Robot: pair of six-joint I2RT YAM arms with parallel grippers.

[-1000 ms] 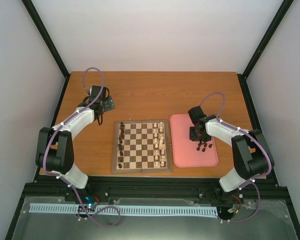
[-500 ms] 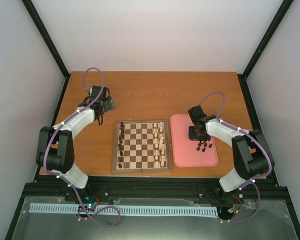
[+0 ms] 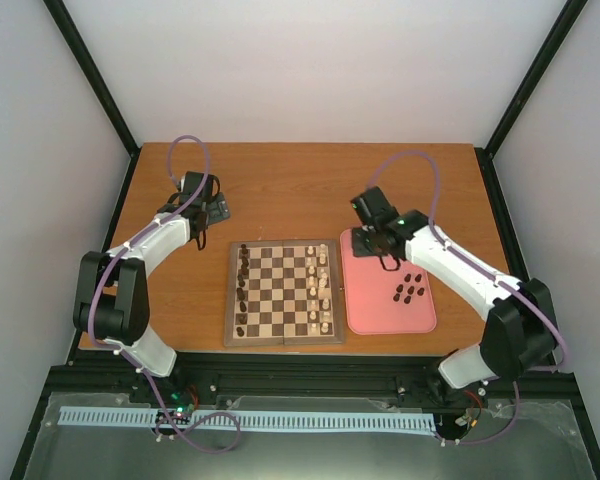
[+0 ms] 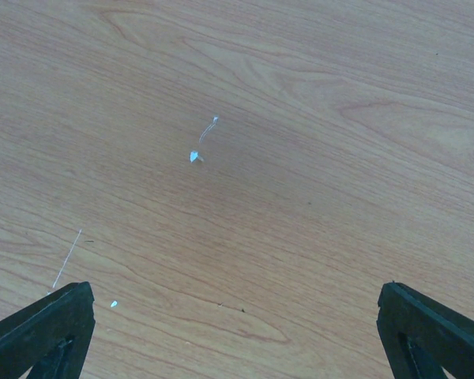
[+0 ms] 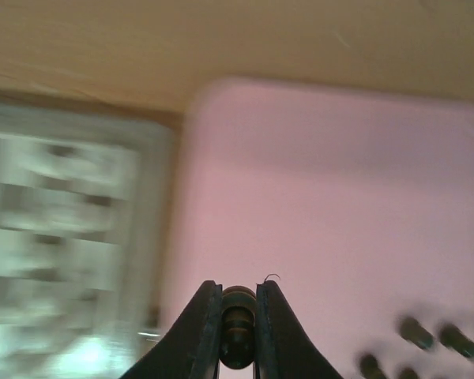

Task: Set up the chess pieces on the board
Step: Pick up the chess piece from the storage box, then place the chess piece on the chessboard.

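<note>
right gripper (image 3: 365, 243) is over the far left corner of the pink tray (image 3: 380, 318), just beside the board's right edge; wrist view shows its fingers (image 5: 205, 324) pressed onto one dark piece (image 5: 237, 328), which stands upright in the pinch with pink tray surface behind it; the piece is lifted clear of the tray; that view is blurred, so the piece type is unreadable

loose dark pieces (image 3: 408, 289): a small cluster of about six on the tray's right half, lying apart from the gripper; a few of them show at the lower right of the right wrist view

board (image 3: 280, 290) lies flat mid-table, between the two arms, touching or nearly touching the tray's left side; can't tell which from above

placed dark pieces (image 3: 242, 285) stand along the board's left edge, mostly in one file with a couple just inside it; exact count not readable; cream pieces (image 3: 320, 290) fill the two files on the board's right side

left gripper (image 3: 212, 208) is over the bare table (image 3: 300, 190) beyond the board's far left corner, apart from the board; jaws spread wide; its fingertips (image 4: 43, 332) sit at the bottom corners of the wrist view with nothing between them except wood grain and a few white flecks (image 4: 196, 156)
</note>
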